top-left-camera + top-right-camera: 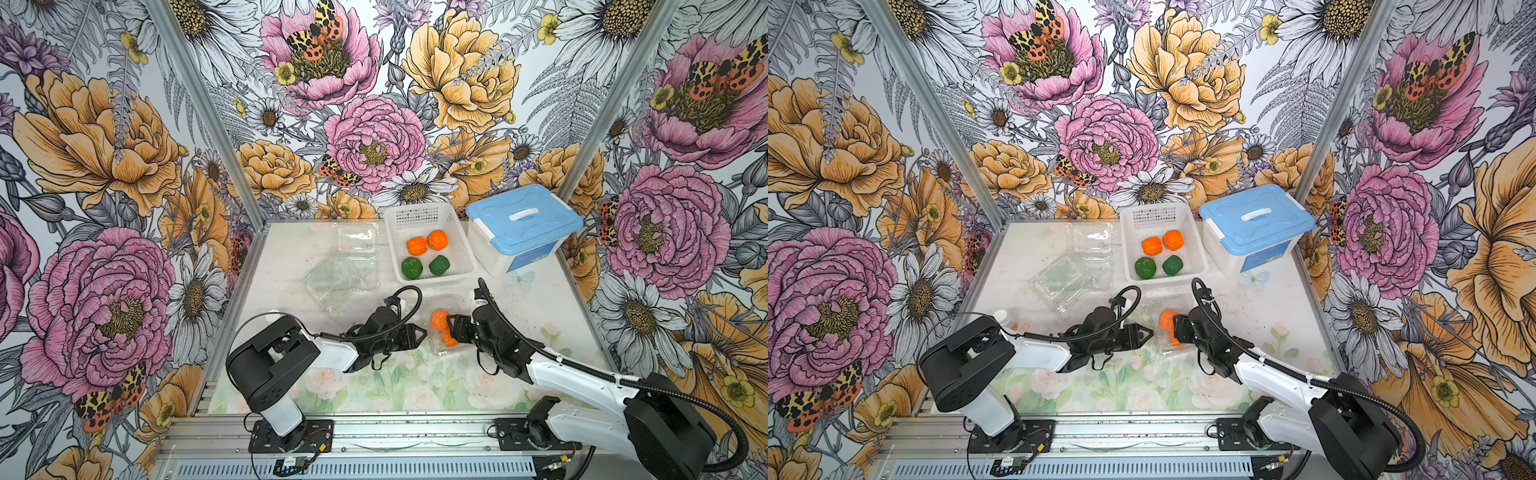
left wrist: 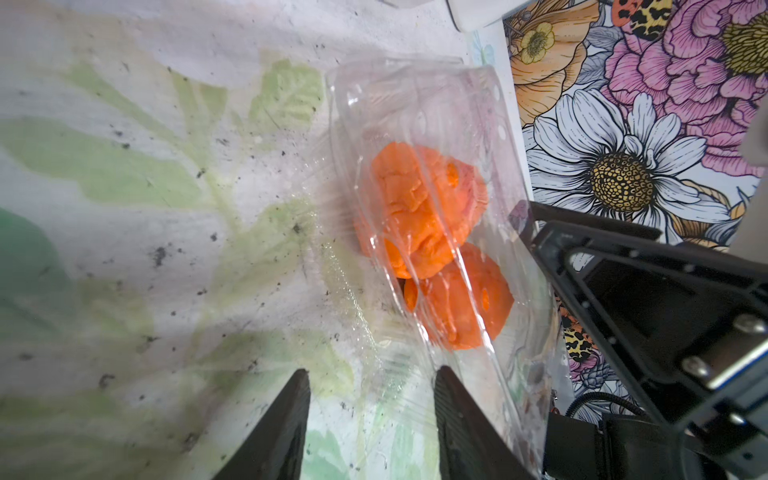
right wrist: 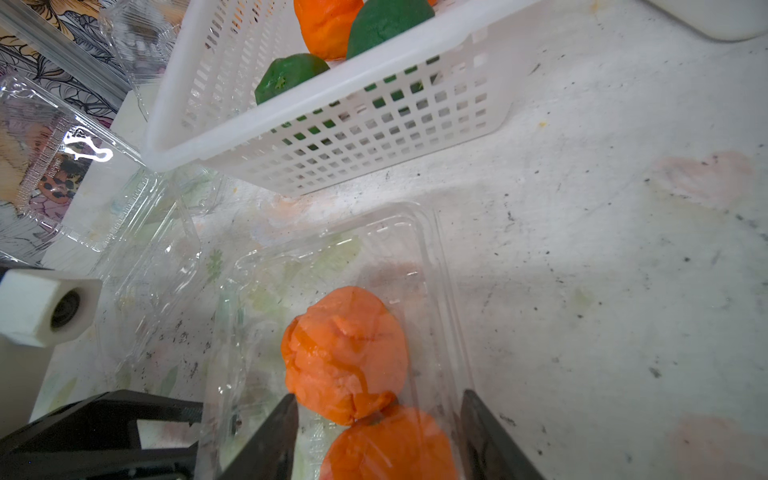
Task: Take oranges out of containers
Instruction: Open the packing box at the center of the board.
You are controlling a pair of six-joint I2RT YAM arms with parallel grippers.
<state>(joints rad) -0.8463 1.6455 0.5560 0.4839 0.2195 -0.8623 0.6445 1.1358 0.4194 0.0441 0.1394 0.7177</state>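
the pale, speckled, flower-printed surface (image 1: pixel 374 374) carries a clear closed container (image 3: pixel 332 257) between the left end effector (image 2: pixel 372 372) and right end effector (image 3: pixel 380 397). farther back than the left end effector lie two more clear containers (image 1: pixel 355 237) (image 1: pixel 332 282); farther back than the right, a white basket (image 1: pixel 415 208) and blue-lidded tub (image 1: pixel 523 220).

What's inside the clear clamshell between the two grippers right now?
The clamshell holds two fruits touching each other: the far orange in plain view, the near orange partly covered by the right gripper in both top views. The floor beneath them is hidden.
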